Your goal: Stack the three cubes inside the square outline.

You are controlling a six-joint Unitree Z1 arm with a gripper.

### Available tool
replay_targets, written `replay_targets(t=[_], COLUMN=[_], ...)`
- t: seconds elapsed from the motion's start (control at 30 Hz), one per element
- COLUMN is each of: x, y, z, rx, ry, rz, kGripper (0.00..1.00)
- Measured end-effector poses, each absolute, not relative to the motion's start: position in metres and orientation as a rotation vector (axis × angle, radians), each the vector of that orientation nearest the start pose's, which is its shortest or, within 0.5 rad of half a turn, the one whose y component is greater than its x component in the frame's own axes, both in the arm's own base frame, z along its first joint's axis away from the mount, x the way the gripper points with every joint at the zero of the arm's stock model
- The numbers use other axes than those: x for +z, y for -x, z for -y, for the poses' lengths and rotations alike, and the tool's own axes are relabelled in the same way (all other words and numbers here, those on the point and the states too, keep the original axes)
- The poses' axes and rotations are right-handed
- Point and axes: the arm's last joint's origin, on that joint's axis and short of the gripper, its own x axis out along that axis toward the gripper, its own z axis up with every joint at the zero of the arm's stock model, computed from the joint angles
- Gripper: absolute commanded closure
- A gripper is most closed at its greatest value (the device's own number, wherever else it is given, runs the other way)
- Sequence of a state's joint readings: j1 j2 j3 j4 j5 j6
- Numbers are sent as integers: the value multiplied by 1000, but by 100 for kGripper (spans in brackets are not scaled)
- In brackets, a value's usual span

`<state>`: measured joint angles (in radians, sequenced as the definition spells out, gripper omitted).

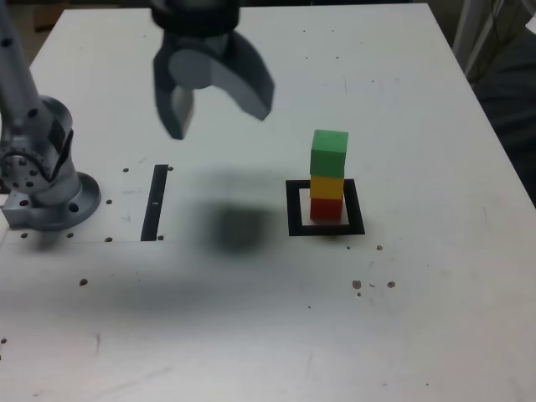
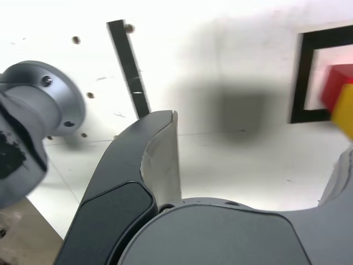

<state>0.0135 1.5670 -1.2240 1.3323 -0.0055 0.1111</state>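
The three cubes stand stacked inside the square outline, right of centre in the exterior view: red cube at the bottom, yellow cube on it, green cube on top, slightly skewed. My gripper hovers high above the table, to the exterior view's left of the stack and apart from it, open with nothing between its fingers. In the wrist view one dark finger fills the foreground. Beyond it, the square outline, the red cube and the yellow cube show at the picture's edge; the green cube is out of that view.
The arm's grey base is bolted at the exterior view's left, also seen as base in the wrist view. A narrow black strip lies between base and stack. Small dark specks dot the white table.
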Motion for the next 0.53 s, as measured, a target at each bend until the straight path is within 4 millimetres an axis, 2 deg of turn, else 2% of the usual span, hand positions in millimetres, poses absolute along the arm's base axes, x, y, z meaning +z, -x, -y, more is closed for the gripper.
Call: replay_targets(t=[0.23,0.53], x=[276,241], y=[-178,-154], z=[-1,-1], rx=[-90,-100], ry=[-45,-32], rz=[-1718,-1764], kGripper=[0,0])
